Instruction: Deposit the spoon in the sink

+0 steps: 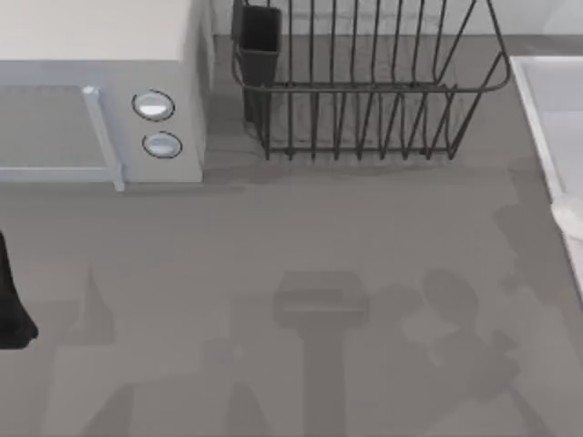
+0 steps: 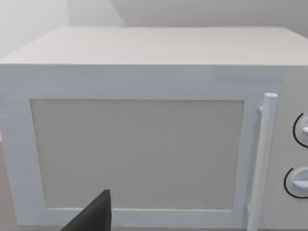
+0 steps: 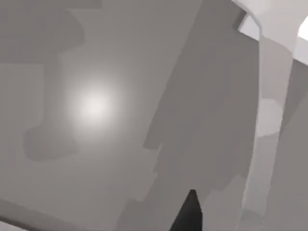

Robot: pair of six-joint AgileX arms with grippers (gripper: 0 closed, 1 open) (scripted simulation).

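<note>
Spoon: its position cannot be told from these views, nor can the direction of its handle or long axis.

Sink [image 1: 547, 118]: located at the table's right edge in the top view. Its pale raised rim runs from the far side toward the near side, slanting slightly outward. The wire dish rack [image 1: 364, 91] stands just beside it at the back, and the white microwave [image 1: 100, 100] sits in the back left corner, well apart from the sink.

Left arm [image 1: 11, 305]: a dark part of it sits at the table's left edge in the top view, in front of the microwave. The left wrist view adds the microwave door [image 2: 137, 154], its upright handle [image 2: 262, 159] and two dials, seen square on, with a dark tip of the left gripper [image 2: 94, 216] low before the door. Whether that gripper is wide, narrow or holding anything cannot be told.

Right gripper [image 3: 188, 214]: one dark tip over a grey shadowed surface with a bright glare patch. A pale edge [image 3: 274, 29] crosses one corner. Whether it belongs to the sink cannot be told. The gripper's state cannot be told.
</note>
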